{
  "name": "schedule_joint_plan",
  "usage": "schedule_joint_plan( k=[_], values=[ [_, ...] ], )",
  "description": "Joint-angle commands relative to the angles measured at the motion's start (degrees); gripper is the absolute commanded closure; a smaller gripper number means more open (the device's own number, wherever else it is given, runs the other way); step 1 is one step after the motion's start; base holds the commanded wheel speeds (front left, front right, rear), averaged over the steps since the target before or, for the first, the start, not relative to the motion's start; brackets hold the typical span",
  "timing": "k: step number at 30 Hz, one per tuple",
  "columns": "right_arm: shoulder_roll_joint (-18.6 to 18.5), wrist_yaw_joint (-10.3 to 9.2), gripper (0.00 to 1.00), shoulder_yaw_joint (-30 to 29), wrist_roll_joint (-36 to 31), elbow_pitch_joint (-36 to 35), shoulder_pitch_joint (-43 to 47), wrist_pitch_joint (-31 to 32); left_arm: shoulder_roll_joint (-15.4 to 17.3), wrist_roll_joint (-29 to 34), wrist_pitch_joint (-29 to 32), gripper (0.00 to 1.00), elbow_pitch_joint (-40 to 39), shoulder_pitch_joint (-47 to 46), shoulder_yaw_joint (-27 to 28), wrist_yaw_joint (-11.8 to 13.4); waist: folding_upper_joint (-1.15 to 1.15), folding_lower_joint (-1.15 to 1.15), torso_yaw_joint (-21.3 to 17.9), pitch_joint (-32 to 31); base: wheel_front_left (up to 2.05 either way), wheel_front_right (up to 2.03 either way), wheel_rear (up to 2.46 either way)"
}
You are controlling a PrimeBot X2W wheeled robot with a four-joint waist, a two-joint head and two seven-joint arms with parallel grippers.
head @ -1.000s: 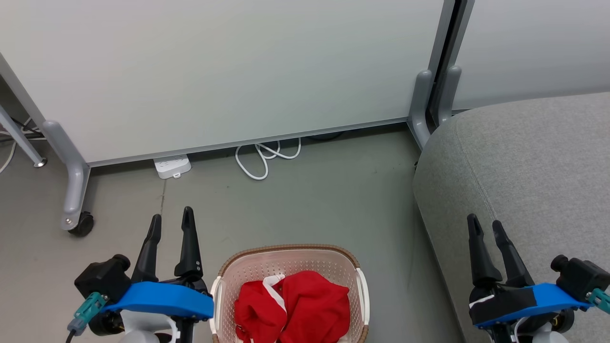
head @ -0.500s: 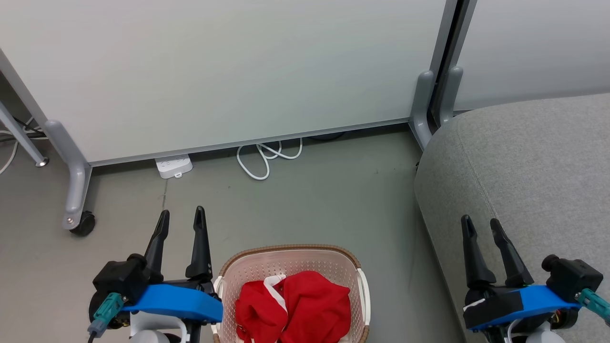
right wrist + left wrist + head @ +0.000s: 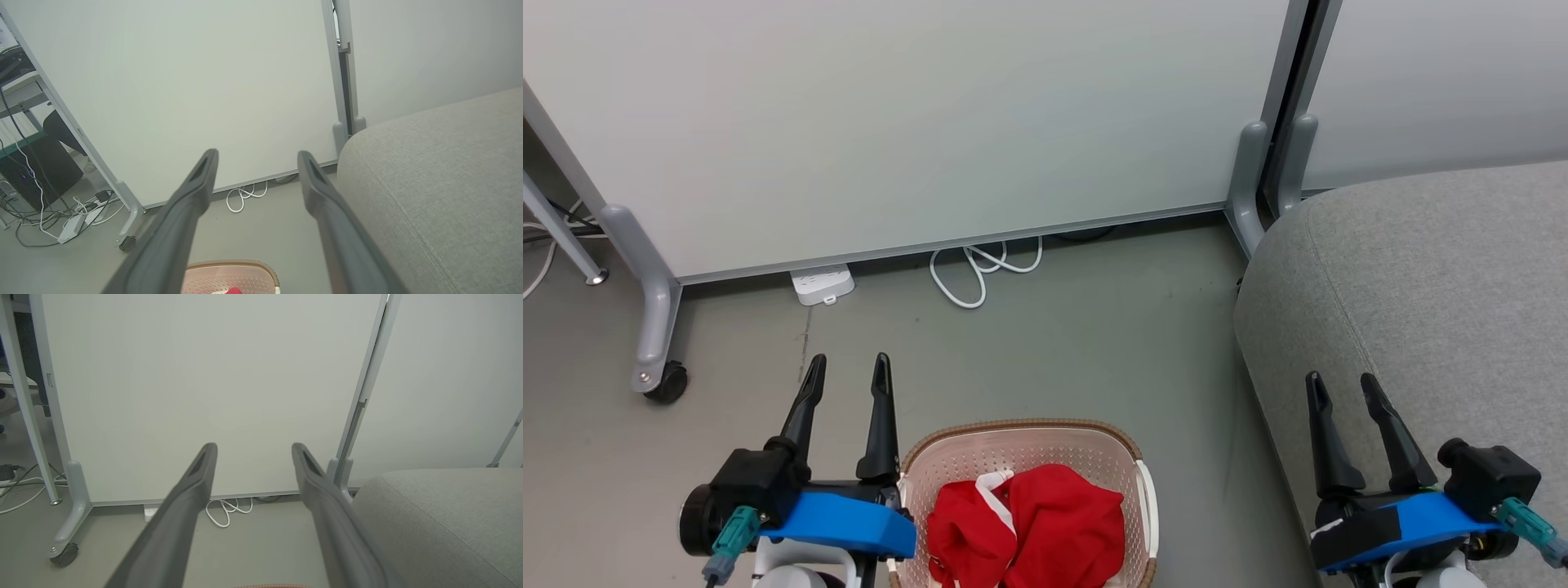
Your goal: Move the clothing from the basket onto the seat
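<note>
My left gripper [image 3: 849, 359] and right gripper [image 3: 1339, 378] look like smooth, matt dark plastic, each with a smooth blue plastic wrist shell [image 3: 841, 523] behind it. The basket [image 3: 1029, 451] is cream perforated plastic with a brown woven-look rim. The clothing [image 3: 1054, 523] is soft red cloth with white trim. The seat [image 3: 1421, 269] is coarse grey woven fabric with stitched seams. The floor [image 3: 1094, 343] is smooth and matt.

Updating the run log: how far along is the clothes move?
Done: nothing, no garment lies on the seat. In hand: nothing, the left gripper beside the basket and the right gripper over the seat edge are both open and empty. Left: everything, the red clothing lies bunched in the basket.
</note>
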Motion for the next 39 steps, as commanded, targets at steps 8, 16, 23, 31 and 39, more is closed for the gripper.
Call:
schedule_joint_plan(
  k=[8,16,23,31,39],
  values=[
    [-0.43,0.13,0.00,0.33,-4.37,0.09,-0.54,-1.32,0.25,4.03,-1.43,0.00,-0.09,-0.67,-0.49,0.34,0.00,0.00,0.09,-0.02,0.00,0.00,0.00],
    [-0.45,0.13,0.00,0.29,-7.14,0.27,-0.51,-2.02,0.25,6.19,-2.11,0.00,0.33,-0.76,-0.99,0.13,0.00,0.00,0.34,-0.03,0.00,0.00,0.00],
    [-0.44,0.14,0.00,0.18,-8.32,0.43,-0.25,-2.29,0.25,6.48,-2.42,0.00,0.79,-0.38,-1.06,-0.09,0.00,0.00,0.69,-0.19,0.00,0.00,0.00],
    [-0.44,0.13,0.00,0.01,-7.96,0.67,-0.09,-2.29,0.25,5.65,-2.41,0.00,1.31,0.03,-0.79,-0.12,0.00,0.00,0.75,-0.33,0.00,0.00,0.00],
    [-0.44,0.10,0.00,-0.13,-7.74,0.84,-0.13,-2.29,0.24,5.33,-2.40,0.00,1.92,-0.05,-0.52,-0.47,0.00,0.00,0.66,-0.23,0.00,0.00,0.00]
  ],
)
